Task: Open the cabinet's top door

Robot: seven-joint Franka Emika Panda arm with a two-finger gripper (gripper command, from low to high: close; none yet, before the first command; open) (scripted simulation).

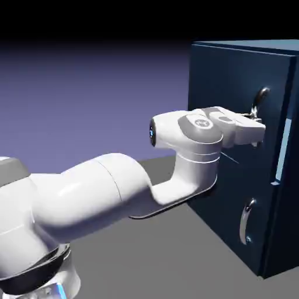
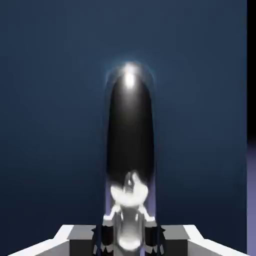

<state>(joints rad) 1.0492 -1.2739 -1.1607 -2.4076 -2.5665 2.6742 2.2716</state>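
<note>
In the exterior view, the top door fills the upper right of the frame, and its curved silver handle runs roughly upright near the door's right edge. The gripper reaches it from the left, the wrist lying nearly level. In the hand view, the bar's long axis runs from the centre down to the bottom edge, where the fingertips close on it from either side; I read this as a grip on the handle. The door appears slightly open, so I judge the next move to be a pull back toward the exterior view's left, along the arm's reach. The lower handle, at lower right, stands well below the hand. I see nothing between arm and door; a slip along the smooth bar is my main concern.
</note>
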